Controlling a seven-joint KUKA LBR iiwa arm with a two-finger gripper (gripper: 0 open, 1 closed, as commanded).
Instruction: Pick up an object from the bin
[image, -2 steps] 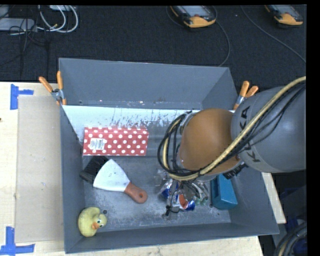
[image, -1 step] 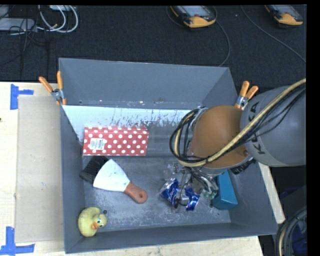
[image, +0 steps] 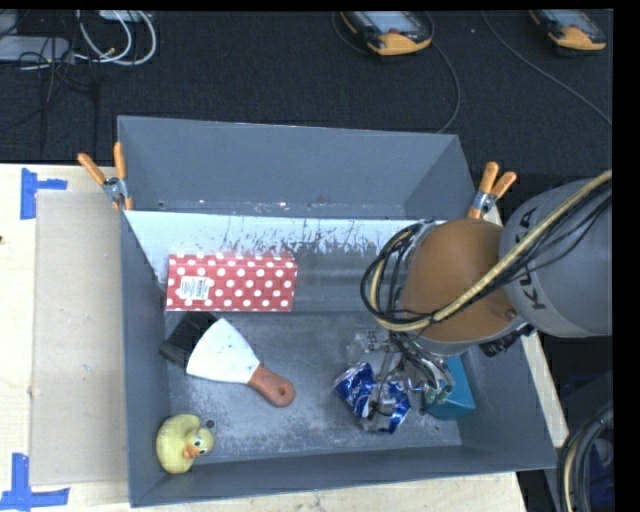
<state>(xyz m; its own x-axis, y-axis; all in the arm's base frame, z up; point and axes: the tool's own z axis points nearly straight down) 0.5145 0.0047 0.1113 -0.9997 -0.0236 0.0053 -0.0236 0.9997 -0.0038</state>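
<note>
My gripper (image: 388, 392) is low in the bin's front right part, under the arm's orange cover. It is down on a crumpled blue and white foil packet (image: 356, 392), which sticks out to its left and front. A teal box (image: 459, 393) lies right beside the gripper on its right, partly hidden by it.
A red box with white dots (image: 230, 283) leans on the back wall at the left. In front of it lies a white brush with black bristles and a brown handle (image: 233, 360). A yellow rubber duck (image: 182, 442) sits in the front left corner.
</note>
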